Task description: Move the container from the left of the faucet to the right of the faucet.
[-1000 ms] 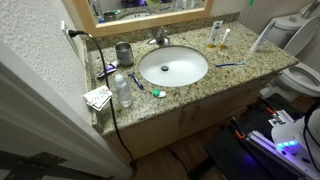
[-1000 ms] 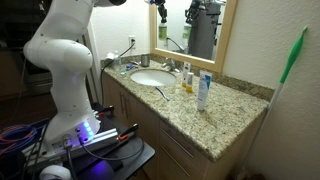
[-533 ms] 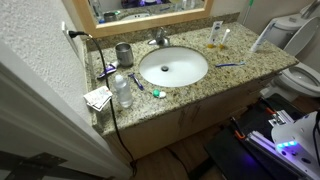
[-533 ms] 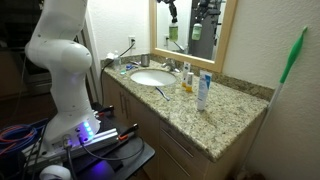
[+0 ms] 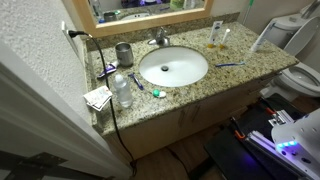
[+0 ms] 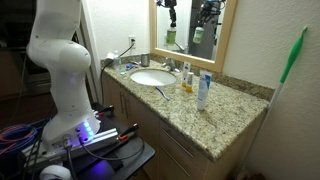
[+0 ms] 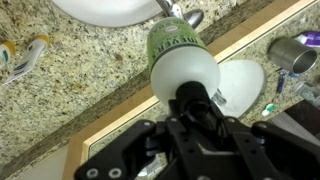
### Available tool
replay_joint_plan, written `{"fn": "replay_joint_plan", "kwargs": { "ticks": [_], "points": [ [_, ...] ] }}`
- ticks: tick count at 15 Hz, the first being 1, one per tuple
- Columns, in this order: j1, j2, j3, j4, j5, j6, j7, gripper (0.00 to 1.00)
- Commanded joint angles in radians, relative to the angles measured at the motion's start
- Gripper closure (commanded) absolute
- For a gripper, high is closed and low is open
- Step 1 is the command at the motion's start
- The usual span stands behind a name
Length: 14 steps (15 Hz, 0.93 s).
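Note:
In the wrist view my gripper (image 7: 196, 112) is shut on the dark pump top of the green container (image 7: 173, 42), which hangs below it, high above the granite counter. The chrome faucet (image 7: 180, 12) lies just past the bottle's base, at the rim of the white basin (image 7: 100, 8). In both exterior views the faucet (image 5: 160, 38) (image 6: 171, 66) stands behind the basin (image 5: 172, 67). The gripper itself is out of frame only in the first. Its reflection, holding the green container, shows in the mirror (image 6: 170, 35).
A grey cup (image 5: 124, 53) (image 7: 296, 52) stands beside the faucet. A clear water bottle (image 5: 122, 90) and papers (image 5: 97, 97) sit near the counter's end. A toothbrush (image 5: 230, 65), an amber bottle (image 5: 215, 36) and a white tube (image 6: 203, 90) are past the basin. A toilet (image 5: 300, 72) stands beside the counter.
The arm has moved across and slightly down. The gripper's reflection in the mirror has shifted, with the green bottle carried along.

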Motion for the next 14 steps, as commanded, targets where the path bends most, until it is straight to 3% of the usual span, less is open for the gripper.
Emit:
{"fn": "replay_joint_plan", "kwargs": {
  "ticks": [1, 5, 6, 10, 11, 13, 14],
  "points": [
    [0.006, 0.011, -0.006, -0.011, -0.025, -0.011, 0.004, 0.93],
    [0.018, 0.000, -0.033, -0.153, -0.147, 0.068, 0.072, 0.93],
    [-0.018, -0.001, 0.003, -0.184, -0.171, 0.105, 0.105, 0.93],
    [-0.061, 0.016, 0.002, -0.292, -0.138, 0.294, 0.221, 0.93],
    [-0.051, 0.032, 0.012, -0.232, -0.163, 0.218, 0.185, 0.70],
    [-0.063, 0.037, 0.007, -0.265, -0.160, 0.266, 0.213, 0.70],
    [-0.065, 0.039, 0.007, -0.267, -0.159, 0.269, 0.217, 0.93]
  ]
}}
